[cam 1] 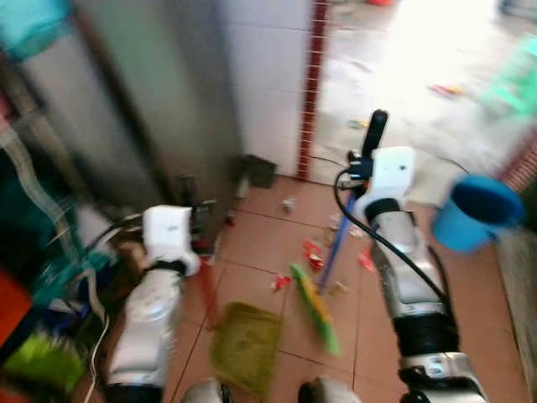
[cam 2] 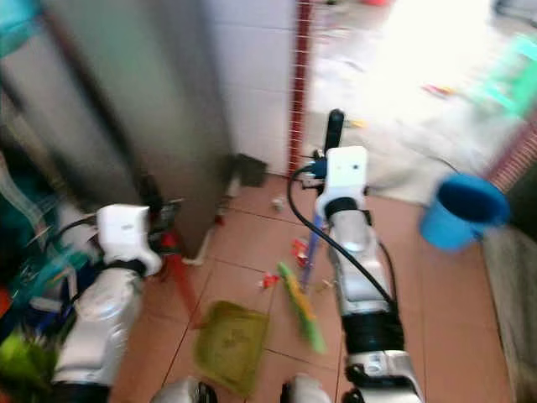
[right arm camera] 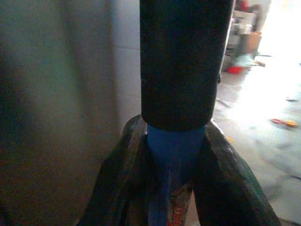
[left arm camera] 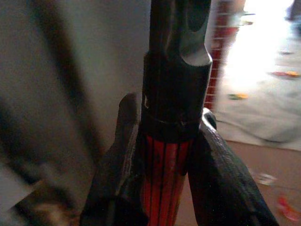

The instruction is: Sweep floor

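Nearby, perhaps wrappers (cam 1: 312, 254), blue bucket (cam 1: 480, 211).

bucket (cam 1: 478, 211): blue, upright, on tiles by right wall | stool (cam 1: 516, 84): green, far right on bright pale floor | panel (cam 1: 159, 101): grey, upright, at left | wall (cam 1: 264, 75): white tiles beside panel | trim (cam 1: 310, 92): red strip at wall edge | clutter (cam 1: 42, 277): green and teal, blurred, far left
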You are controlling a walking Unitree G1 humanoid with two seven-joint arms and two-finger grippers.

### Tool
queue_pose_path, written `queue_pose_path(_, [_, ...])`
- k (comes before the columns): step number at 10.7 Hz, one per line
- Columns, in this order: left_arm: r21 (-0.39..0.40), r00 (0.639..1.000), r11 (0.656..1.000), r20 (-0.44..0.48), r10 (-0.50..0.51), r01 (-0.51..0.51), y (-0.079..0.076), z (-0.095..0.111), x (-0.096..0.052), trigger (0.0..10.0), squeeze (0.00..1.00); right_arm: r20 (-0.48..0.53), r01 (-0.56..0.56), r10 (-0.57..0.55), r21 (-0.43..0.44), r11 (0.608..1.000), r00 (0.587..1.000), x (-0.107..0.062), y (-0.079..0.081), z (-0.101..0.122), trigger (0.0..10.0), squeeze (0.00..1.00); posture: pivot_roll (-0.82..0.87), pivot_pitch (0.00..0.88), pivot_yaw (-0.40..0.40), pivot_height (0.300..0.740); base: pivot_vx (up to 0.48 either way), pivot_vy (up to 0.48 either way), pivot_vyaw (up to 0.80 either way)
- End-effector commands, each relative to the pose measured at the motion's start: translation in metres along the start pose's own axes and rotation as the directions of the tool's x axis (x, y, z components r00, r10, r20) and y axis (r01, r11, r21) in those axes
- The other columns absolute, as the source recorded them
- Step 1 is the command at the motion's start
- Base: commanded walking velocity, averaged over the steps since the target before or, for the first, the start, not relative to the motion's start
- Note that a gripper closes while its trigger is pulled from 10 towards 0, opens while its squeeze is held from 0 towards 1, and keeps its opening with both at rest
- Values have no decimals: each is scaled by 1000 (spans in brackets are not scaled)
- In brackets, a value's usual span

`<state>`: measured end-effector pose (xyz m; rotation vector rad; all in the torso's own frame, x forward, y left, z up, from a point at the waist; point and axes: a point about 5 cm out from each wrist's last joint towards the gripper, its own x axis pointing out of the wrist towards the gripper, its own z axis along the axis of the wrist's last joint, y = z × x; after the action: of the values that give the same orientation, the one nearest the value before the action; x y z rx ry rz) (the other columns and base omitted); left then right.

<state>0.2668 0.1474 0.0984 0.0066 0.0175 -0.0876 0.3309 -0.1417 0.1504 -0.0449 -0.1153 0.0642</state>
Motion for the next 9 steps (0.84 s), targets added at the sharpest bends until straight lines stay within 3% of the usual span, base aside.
queue_pose_path(1, [0,999,1000,51,1,-1,-3,13,0,10000,0,-6,4,-4,37,999,1000,4,1,-6,10000,0,47,0,-20,740,0,0,0])
queue_pose_path(3, [18,1000,1000,14,18,-18,-3,13,-4,10000,0,-10,-22,22,44,999,1000,8,8,-7,10000,0,47,0,-43,740,0,0,0])
queue_pose_path(5, [14,1000,1000,-5,27,-27,-7,10,-5,10000,0,-2,-32,32,26,999,999,9,3,-7,10000,0,2,1,-74,740,0,0,0])
queue_pose_path(7, [-25,1000,999,-9,30,-30,-20,8,6,10000,0,3,-64,64,-21,998,998,8,-6,-3,10000,0,-71,0,-112,740,0,0,0])
queue_pose_path(9, [-53,1000,998,-3,27,-27,-28,8,11,10000,0,18,-67,68,-46,997,998,9,-9,2,10000,0,-99,0,-98,740,0,0,0])
